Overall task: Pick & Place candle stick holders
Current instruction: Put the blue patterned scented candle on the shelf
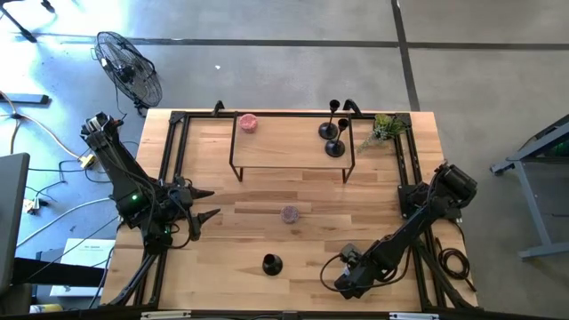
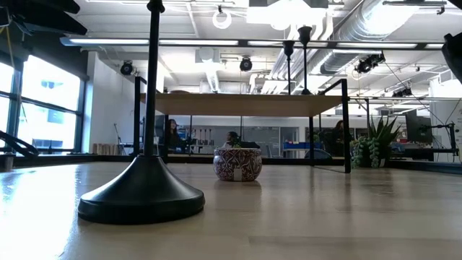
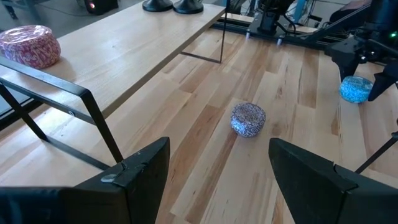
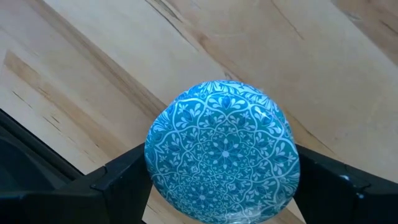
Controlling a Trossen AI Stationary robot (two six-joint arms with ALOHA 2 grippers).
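Observation:
One black candle stick holder [image 1: 271, 264] stands on its round base near the table's front edge; it looms close in the low view [image 2: 144, 191]. Two more holders [image 1: 331, 130] [image 1: 335, 148] stand on the raised wooden shelf [image 1: 284, 142] at the far side. My left gripper [image 1: 212, 204] is open and empty at the table's left side, also shown in its wrist view [image 3: 217, 168]. My right gripper [image 1: 345, 267] is near the front edge, to the right of the near holder, and is shut on a blue patterned round tin [image 4: 221, 155]. My right gripper pinches the blue tin by its round side wall [image 4: 152, 165], one finger on each opposite side. The fingers come from above and point down. The tin's patterned top faces up. I cannot tell whether it stands on the table or is lifted.
A purple patterned jar [image 1: 290, 214] stands mid-table. A pink jar [image 1: 247, 123] sits on the shelf's left end. A small plant [image 1: 384, 130] stands at the far right. The shelf's black metal legs [image 1: 236, 169] and the black frame rails [image 1: 173, 151] run along the table's sides.

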